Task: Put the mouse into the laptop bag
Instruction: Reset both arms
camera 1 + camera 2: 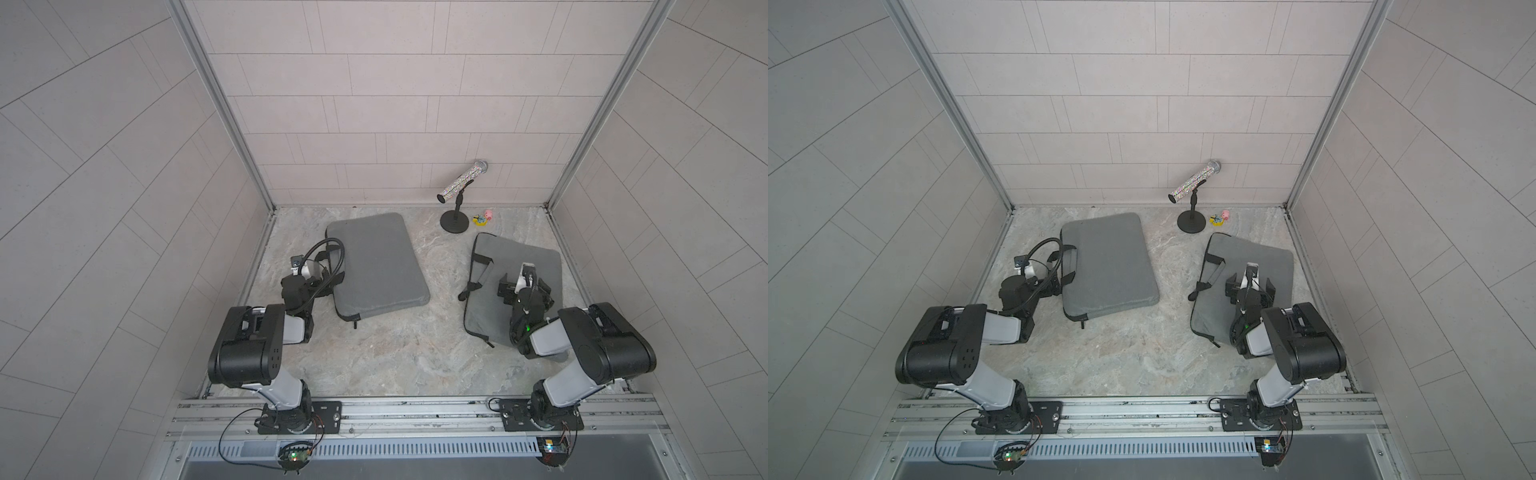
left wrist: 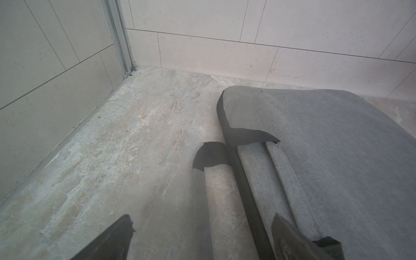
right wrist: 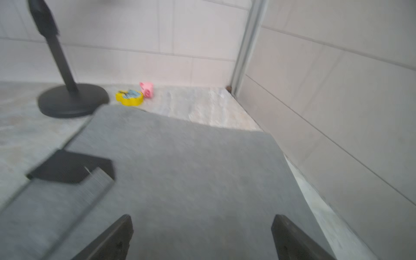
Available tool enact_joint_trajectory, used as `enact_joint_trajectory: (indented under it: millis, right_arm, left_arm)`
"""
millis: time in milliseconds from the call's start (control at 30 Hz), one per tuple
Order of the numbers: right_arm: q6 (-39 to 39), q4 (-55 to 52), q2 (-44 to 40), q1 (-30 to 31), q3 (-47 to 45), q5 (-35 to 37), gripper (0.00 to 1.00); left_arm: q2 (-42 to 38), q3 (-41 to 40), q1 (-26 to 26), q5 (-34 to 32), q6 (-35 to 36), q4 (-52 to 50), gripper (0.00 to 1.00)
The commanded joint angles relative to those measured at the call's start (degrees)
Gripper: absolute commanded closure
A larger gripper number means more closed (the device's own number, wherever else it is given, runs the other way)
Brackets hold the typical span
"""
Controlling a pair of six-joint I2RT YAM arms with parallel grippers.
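Can't spot the mouse anywhere. Got left tool (image 2: 201, 221) gaping, empty, by the far bag (image 1: 374, 266), apart from the mic stand (image 1: 454, 223); right tool (image 3: 201, 219) likewise over the near bag (image 1: 503, 253) beside it, probably to unzip.

left laptop bag (image 1: 1108, 266): lies flat, near edge by left gripper (image 1: 1054, 286)
right laptop bag (image 1: 1237, 253): beneath right gripper (image 1: 1250, 289), jaws seemingly spread
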Motion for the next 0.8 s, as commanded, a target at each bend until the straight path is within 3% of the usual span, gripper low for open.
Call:
enact_joint_trajectory:
  millis: [0,133,233,333,400,500,767]
  right_arm:
    - [1.4,0.6,0.7,-0.6,4.0,-0.3,0.00]
    - [-0.2,-19.0,-2.1,1.5,12.0,0.9,0.00]
    - [-1.2,-10.0,0.6,1.5,10.0,1.0,0.00]
    - [-1.1,-15.3,-1.2,1.6,11.0,-0.1,0.00]
    - [-1.8,-10.9,0.3,1.6,10.0,-0.2,0.00]
    - [-2.2,-15.1,-0.4,1.7,11.6,-2.2,0.00]
    - [-2.1,-14.4,0.3,1.6,11.7,-2.4,0.00]
  left_arm:
    - [0.2,0.0,0.1,1.3,0.6,1.6,0.00]
    - [0.2,0.0,0.1,1.2,0.6,1.6,0.00]
    - [0.2,0.0,0.0,1.1,0.7,1.4,0.00]
    - [0.1,0.1,0.0,1.1,0.7,1.4,0.00]
    - [0.2,0.1,0.0,1.1,0.6,1.4,0.00]
    - [0.1,0.1,-0.1,1.1,0.7,1.3,0.00]
    - [0.1,0.2,0.0,0.9,0.7,1.3,0.00]
